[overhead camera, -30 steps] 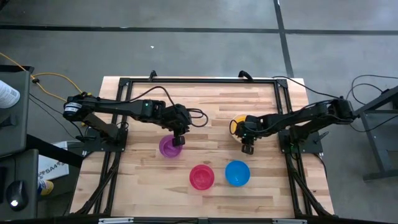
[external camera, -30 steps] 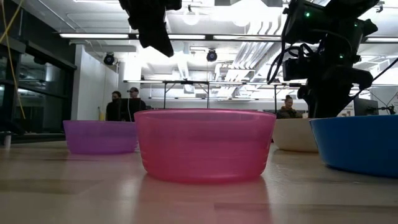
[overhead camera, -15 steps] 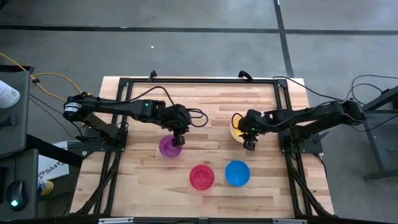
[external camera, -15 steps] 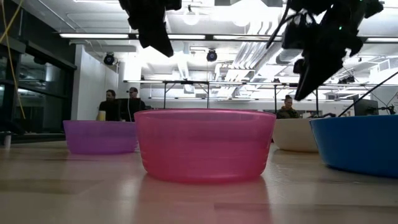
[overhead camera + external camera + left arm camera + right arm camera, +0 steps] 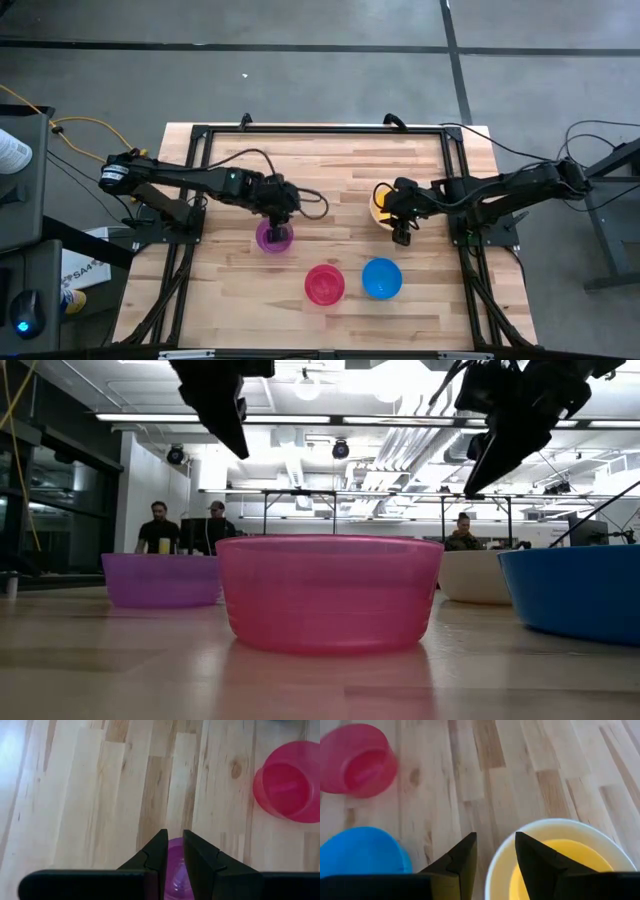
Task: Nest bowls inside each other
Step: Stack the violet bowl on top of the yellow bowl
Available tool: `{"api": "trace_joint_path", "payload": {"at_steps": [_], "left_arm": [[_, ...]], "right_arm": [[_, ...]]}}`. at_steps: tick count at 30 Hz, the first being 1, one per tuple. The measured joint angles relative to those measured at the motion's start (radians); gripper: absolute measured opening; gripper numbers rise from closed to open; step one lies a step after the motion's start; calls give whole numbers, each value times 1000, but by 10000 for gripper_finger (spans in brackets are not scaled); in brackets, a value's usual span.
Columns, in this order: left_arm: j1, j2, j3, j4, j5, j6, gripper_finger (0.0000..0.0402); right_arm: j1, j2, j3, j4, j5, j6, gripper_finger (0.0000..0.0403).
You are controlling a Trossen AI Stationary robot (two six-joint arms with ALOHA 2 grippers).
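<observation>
The purple bowl [image 5: 264,238] stands on its base left of the table's centre. My left gripper [image 5: 175,832] hangs well above it [image 5: 232,440], its fingers a narrow gap apart with nothing between them. The yellow bowl [image 5: 560,870] sits nested in the white bowl [image 5: 495,857] at the right. My right gripper [image 5: 495,836] is open and raised above the white bowl's near rim [image 5: 478,480]. The pink bowl [image 5: 324,284] and the blue bowl [image 5: 382,278] stand side by side near the front edge.
A black frame [image 5: 320,130] runs along the table's far edge and down both sides by the arm bases. Bare wood lies between the purple and white bowls. People [image 5: 160,532] stand in the room beyond the table.
My right gripper has risen from beside the white bowl to well above it and has tipped as it rose; the white bowl has stayed where it was. My left gripper has shifted a little toward the table's left and near edge, staying above the purple bowl.
</observation>
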Motion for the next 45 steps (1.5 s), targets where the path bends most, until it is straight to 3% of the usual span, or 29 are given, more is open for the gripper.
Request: {"api": "trace_joint_path", "payload": {"at_steps": [10,19,23,26,31,35,45], "left_arm": [[-58,0,-209,38,0,27,58],[-56,0,-232,13,-11,75,58],[-44,0,-232,-63,-127,-99,58],[-19,0,-231,-87,-128,-298,58],[-11,0,-232,-94,-43,-587,58],[-43,0,-232,-94,53,-721,58],[-167,0,-232,-89,78,-1038,58]], "right_arm": [[18,-34,0,86,-21,1,128],[18,-60,-1,146,-26,29,128],[18,-60,-1,152,-27,30,128],[18,-59,-1,152,-27,31,128],[18,-59,-1,152,-29,25,128],[18,-59,-1,152,-52,1,128],[18,-59,-1,151,-54,-12,128]]}}
